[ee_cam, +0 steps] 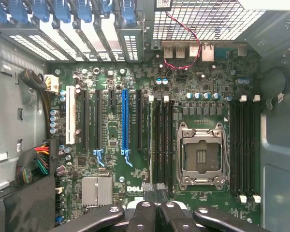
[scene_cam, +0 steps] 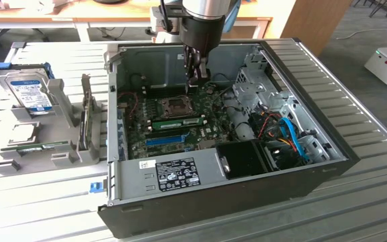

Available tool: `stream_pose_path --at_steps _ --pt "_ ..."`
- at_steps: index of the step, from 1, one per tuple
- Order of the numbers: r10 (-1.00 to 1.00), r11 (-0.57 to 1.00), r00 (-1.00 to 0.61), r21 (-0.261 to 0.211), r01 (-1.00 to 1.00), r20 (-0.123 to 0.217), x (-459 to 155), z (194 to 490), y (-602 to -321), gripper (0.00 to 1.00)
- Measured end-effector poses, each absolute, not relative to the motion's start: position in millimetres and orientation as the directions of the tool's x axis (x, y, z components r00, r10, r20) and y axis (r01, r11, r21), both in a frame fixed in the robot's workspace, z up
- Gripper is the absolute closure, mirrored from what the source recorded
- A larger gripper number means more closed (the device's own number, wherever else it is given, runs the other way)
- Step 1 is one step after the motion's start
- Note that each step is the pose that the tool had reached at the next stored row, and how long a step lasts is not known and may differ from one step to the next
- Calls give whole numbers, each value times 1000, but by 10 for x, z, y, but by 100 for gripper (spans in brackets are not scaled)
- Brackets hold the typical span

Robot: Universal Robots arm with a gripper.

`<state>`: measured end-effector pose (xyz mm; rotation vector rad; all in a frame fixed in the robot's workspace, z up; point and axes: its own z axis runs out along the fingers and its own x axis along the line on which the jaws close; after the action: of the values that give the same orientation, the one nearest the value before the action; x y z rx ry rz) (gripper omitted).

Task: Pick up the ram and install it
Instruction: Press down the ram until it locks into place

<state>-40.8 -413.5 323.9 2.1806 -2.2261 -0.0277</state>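
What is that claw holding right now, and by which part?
Nothing, as far as shows. The gripper is shut with nothing between its fingers, above the motherboard. The ram sits on the board beside the processor socket.

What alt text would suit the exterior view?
A robot arm's shut pincer hangs inside an open computer case, above the motherboard, where a green ram stick sits beside the processor socket. On the exterior view's left, a blue-labelled hard drive stands in a grey rack.

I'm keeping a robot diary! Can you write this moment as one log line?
gripper: shut, empty, over motherboard | ram: seated beside CPU socket
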Motion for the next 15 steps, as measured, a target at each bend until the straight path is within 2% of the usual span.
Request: stream_pose_path --at_steps 15 --pt "-1000 21 -21 31 -999 6 -275 3239 -4135 89"
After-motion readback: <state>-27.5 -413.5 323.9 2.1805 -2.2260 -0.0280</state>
